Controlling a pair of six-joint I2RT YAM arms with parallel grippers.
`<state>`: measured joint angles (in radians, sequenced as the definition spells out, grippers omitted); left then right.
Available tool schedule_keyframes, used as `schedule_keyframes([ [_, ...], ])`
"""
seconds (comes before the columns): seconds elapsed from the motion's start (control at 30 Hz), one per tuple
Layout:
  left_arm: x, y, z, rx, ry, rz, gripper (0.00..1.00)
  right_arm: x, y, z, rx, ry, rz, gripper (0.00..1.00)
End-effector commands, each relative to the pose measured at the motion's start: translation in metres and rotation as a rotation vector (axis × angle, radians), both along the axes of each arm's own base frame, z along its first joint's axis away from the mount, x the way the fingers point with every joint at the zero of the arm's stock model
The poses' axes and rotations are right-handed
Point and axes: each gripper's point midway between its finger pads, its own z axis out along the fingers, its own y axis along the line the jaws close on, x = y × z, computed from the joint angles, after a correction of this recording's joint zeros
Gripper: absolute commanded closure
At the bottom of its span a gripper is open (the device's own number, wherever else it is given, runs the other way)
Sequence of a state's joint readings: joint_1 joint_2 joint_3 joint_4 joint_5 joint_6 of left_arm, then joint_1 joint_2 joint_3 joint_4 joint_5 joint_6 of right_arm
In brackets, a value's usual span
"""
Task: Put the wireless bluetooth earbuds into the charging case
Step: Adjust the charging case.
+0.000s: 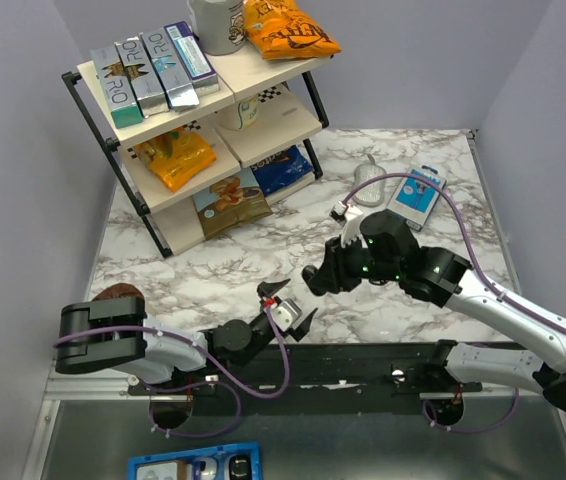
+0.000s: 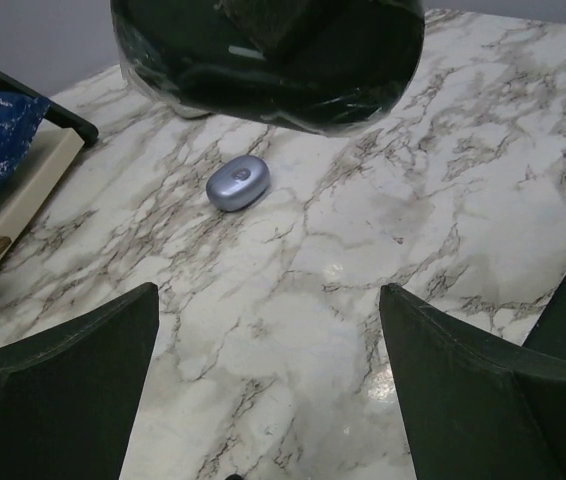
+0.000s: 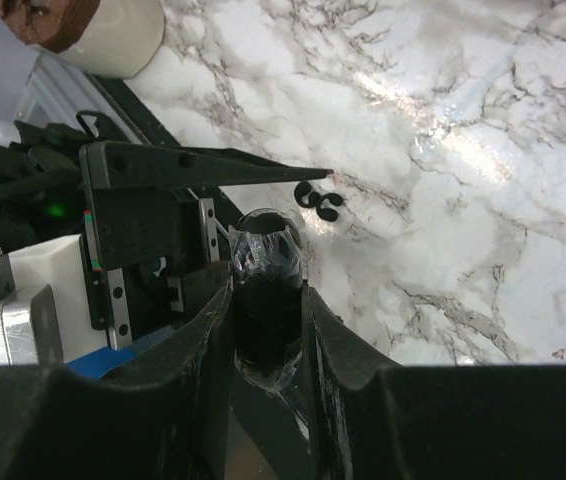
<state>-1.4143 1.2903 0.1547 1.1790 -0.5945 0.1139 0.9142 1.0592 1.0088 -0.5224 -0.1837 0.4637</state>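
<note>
Two tiny black earbuds [image 3: 319, 200] lie side by side on the marble table [image 3: 463, 200], just off the tip of one of my left gripper's fingers [image 3: 263, 167]. My left gripper [image 1: 291, 303] is open and empty, low over the table near the front edge; in its wrist view [image 2: 268, 380] only bare marble lies between the jaws. My right gripper [image 1: 315, 278] is shut on a glossy black charging case [image 3: 266, 290] wrapped in clear film. It holds the case just above and beyond the left gripper, where it fills the top of the left wrist view [image 2: 263, 50].
A small lavender-grey oval case [image 2: 238, 183] lies further back on the table. A blue-and-white boxed item [image 1: 415, 195] sits at the back right. A shelf rack [image 1: 203, 120] with snacks and boxes stands at the back left. A brown-topped cylinder [image 3: 83, 25] is near the left arm.
</note>
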Motion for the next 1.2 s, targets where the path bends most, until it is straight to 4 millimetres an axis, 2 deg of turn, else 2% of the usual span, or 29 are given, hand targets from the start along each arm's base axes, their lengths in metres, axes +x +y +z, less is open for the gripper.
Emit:
schedule_keyframes([
  [0.0, -0.005, -0.003, 0.042, -0.105, -0.174, -0.043, 0.07, -0.014, -0.002, -0.025, -0.049, 0.067, 0.068, 0.99],
  [0.2, -0.01, -0.016, 0.052, -0.117, -0.176, -0.089, 0.07, -0.018, 0.003, -0.036, -0.052, 0.098, 0.098, 0.99],
  [0.4, -0.016, -0.025, 0.074, -0.157, -0.157, -0.129, 0.12, -0.015, 0.008, -0.036, -0.024, 0.1, 0.086, 0.99],
  [0.7, -0.019, -0.028, 0.066, -0.113, -0.139, -0.158, 0.15, -0.012, 0.017, -0.033, 0.021, 0.103, 0.082, 0.99],
  [0.97, -0.016, -0.026, 0.044, -0.053, -0.099, -0.138, 0.12, -0.011, 0.019, -0.023, 0.035, 0.074, 0.097, 0.99],
  [1.17, -0.016, -0.026, 0.042, -0.046, -0.093, -0.133, 0.12, -0.013, 0.017, -0.026, 0.028, 0.068, 0.111, 0.99],
])
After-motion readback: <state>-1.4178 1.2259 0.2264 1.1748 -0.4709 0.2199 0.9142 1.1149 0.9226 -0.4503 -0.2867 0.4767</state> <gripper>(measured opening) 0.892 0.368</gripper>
